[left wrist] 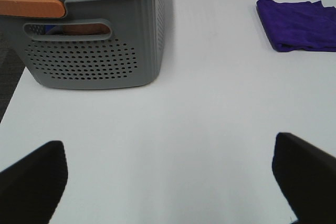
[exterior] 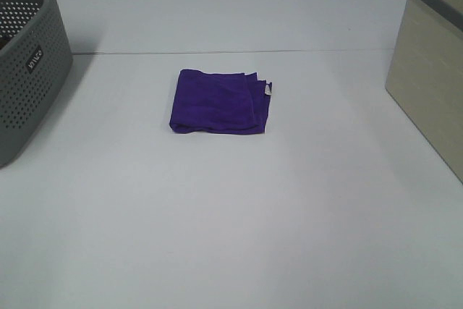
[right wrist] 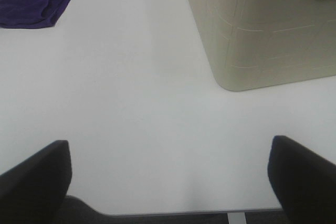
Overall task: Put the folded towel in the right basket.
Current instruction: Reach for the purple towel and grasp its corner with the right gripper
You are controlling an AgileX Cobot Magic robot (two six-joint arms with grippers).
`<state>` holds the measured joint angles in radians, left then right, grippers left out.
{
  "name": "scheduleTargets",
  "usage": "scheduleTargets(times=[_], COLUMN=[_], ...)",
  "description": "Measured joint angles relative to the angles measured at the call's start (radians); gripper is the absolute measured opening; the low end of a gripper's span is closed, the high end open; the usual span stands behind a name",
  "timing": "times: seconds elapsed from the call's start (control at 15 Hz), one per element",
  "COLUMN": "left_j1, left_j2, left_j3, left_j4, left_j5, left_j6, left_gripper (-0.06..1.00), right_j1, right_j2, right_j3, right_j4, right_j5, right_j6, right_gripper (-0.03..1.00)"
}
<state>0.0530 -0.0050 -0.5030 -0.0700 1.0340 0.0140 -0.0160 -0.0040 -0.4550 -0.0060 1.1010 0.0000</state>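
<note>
A folded purple towel lies flat on the white table, near the middle. It also shows in the left wrist view and in the right wrist view. The beige basket stands at the table's right edge, also seen in the right wrist view. My left gripper is open and empty, well short of the towel. My right gripper is open and empty over the table's near edge, apart from the towel and the basket. Neither gripper shows in the exterior high view.
A grey perforated basket with a cut-out handle stands at the left edge, holding some items. The white table ends close to my right gripper, with dark floor beyond it.
</note>
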Motion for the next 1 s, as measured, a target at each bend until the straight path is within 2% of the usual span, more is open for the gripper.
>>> scheduleTargets(times=[1.0], left_j1=[0.000], left_j2=[0.000], left_j3=[0.000], left_j4=[0.000], left_j5=[0.000], left_j6=[0.000], left_gripper=[0.99], right_j1=[0.000], right_j2=[0.000], right_j3=[0.000], right_j4=[0.000], right_j5=[0.000], right_j6=[0.000], right_gripper=[0.98])
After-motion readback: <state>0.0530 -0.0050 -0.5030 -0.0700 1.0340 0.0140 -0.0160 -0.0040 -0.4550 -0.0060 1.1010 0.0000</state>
